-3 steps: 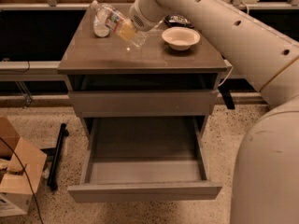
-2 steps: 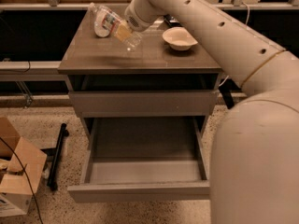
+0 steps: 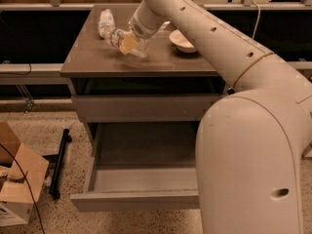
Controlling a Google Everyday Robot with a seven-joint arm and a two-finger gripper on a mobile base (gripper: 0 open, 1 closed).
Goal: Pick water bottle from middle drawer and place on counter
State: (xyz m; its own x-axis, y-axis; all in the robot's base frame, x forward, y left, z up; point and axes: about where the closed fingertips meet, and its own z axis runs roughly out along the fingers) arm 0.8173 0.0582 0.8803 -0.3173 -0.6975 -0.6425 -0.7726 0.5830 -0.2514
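The water bottle (image 3: 117,36), slim and clear with a dark-and-red label band, lies tilted on the counter (image 3: 92,62) toward its back. My gripper (image 3: 129,43) reaches in from the upper right and is open at the bottle; one yellowish pad covers its middle. The middle drawer (image 3: 141,179) is pulled out below the cabinet front. Its pale floor shows nothing on it, and my arm hides its right part.
A fatter whitish bottle (image 3: 105,20) lies at the counter's back left, next to the water bottle. A white bowl (image 3: 181,40) sits at the back right. A closed drawer front (image 3: 141,107) lies above the open one. Cardboard boxes (image 3: 17,179) and a black bar (image 3: 59,162) lie on the floor to the left.
My gripper has moved a little left and down toward the counter and opened at the water bottle. My arm's body now fills more of the right side.
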